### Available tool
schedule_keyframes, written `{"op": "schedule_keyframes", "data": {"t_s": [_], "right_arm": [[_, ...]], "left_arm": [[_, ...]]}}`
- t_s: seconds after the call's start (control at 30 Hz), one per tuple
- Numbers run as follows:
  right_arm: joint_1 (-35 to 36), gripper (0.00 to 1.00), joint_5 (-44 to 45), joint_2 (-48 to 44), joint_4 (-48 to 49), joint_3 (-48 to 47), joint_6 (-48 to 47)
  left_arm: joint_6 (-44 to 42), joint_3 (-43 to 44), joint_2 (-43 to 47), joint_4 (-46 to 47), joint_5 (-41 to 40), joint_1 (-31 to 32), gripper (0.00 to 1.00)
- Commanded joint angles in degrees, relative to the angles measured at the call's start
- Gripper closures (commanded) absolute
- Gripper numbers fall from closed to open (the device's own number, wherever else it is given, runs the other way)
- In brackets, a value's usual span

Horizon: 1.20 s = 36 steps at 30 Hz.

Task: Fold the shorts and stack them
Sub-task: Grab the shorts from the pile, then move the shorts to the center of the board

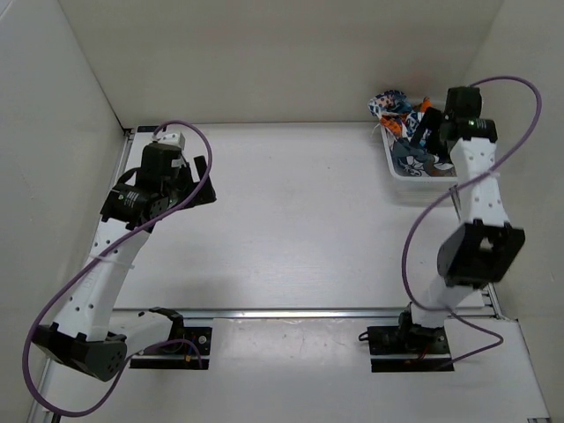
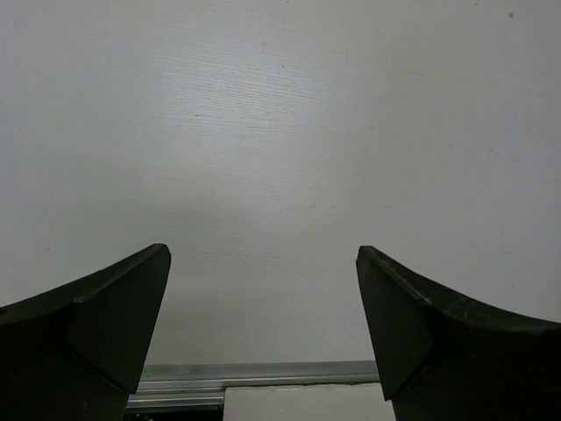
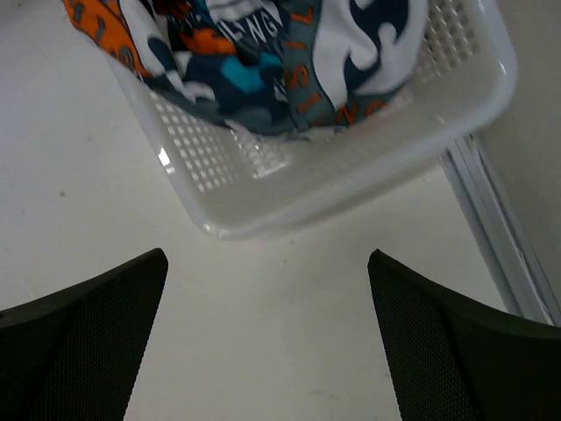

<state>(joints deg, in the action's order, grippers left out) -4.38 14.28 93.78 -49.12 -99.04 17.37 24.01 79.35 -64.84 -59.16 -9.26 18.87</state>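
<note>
White worktop [image 1: 300, 220] between pale walls, with room mid-surface for spreading cloth. Left arm bent at the far left, well apart from the work. Right arm stretched toward the far right corner, over the basket [image 1: 414, 174] set against the right wall.

Shorts [image 3: 245, 61] bunched in a heap inside that basket, some cloth rising above the far rim, none yet on the worktop.

Left gripper [image 2: 263, 259] spread wide over bare surface, holding nothing. Right gripper [image 3: 267, 263] likewise parted wide and empty, hanging by the near wall of the basket with the cloth ahead of the fingertips and no contact.

Judged to be the very start: fetching the shorts out.

- Carry the right gripper forward past the near rim, then down onto the highest fold, clear of the mesh wall.
- Close on one thick ridge of fabric, ideally a waistband or hem, though impossible to tell from here which part lies uppermost.
- Lift straight up until well clear of the rim, to avoid dragging or tipping the light basket.
- Bring across to mid-worktop, within reach of the left gripper, and lay down spread out, not dropped in a lump.
- Keep the left gripper open and ready to pinch the opposite edge for flattening.
</note>
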Motion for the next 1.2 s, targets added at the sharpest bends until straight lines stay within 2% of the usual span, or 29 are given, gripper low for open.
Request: {"op": "schedule_keyframes", "data": {"t_s": [0.0,0.03,0.17,0.27,0.3,0.4,0.43,0.47,0.53,0.63,0.73,0.77,0.83,0.93,1.07,1.1,1.17], "right_arm": [[-1.77,0.0,-8.65,11.05,1.05,-9.21,-2.86],[-2.55,0.0,-9.79,16.12,0.26,-13.85,-2.17],[-3.18,0.0,-14.89,26.44,0.96,-21.53,-1.11],[-3.7,0.16,-13.85,30.41,4.73,-23.04,0.21],[-3.7,0.34,-13.32,30.41,5.96,-23.04,0.73],[-3.7,0.71,-10.69,29.11,9.3,-22.33,1.44],[-3.7,0.91,-9.37,28.31,9.31,-22.33,1.44],[-3.09,1.0,-7.88,27.26,9.92,-22.33,0.75],[-1.51,1.0,-5.68,22.26,9.92,-21.8,0.21],[-0.98,1.0,-7.33,13.38,10.45,-20.57,0.21],[0.77,1.0,-12.07,6.78,8.7,-27.32,-1.72],[0.78,1.0,-16.87,5.46,7.48,-33.87,-2.33],[3.22,1.0,-21.29,5.45,3.0,-40.84,-4.26],[6.92,1.0,-27.72,2.47,1.14,-45.1,-5.58],[12.72,1.0,-32.72,-6.56,3.32,-31.86,-2.53],[16.91,1.0,-32.13,-8.59,4.99,-21.73,-1.21],[23.16,1.0,-28.19,-14.11,12.01,-8.95,1.35]], "left_arm": [[0.25,0.1,0.59,0.09,2.05,0.02,0.0],[0.25,0.1,-0.02,0.09,1.44,0.02,0.0],[0.78,1.33,-0.64,-1.75,0.12,0.02,0.0],[0.78,1.86,-1.17,-3.06,-0.41,0.02,0.0],[0.78,2.38,-1.17,-3.68,-0.93,0.02,0.0],[1.39,2.39,-1.17,-4.21,-0.33,0.02,0.0],[1.39,2.39,-1.17,-4.21,0.46,0.02,0.0],[0.78,2.39,-1.17,-4.21,1.34,0.02,0.0],[0.78,3.0,-1.17,-4.21,2.4,0.02,0.0],[0.78,3.62,-1.17,-4.21,2.4,0.02,0.0],[0.78,5.54,-1.17,-4.21,1.7,0.02,0.0],[0.78,6.25,-1.17,-4.21,1.7,0.02,0.0],[0.78,8.26,-1.17,-4.21,0.3,0.02,0.0],[0.78,12.9,-1.78,-5.08,-1.19,-0.5,0.0],[0.25,22.3,-4.5,-9.82,-1.73,-4.45,0.0],[-0.45,23.73,-4.51,-9.84,-1.73,-4.98,0.0],[-0.46,24.62,-4.51,-9.14,-3.21,-5.51,0.0]]}}
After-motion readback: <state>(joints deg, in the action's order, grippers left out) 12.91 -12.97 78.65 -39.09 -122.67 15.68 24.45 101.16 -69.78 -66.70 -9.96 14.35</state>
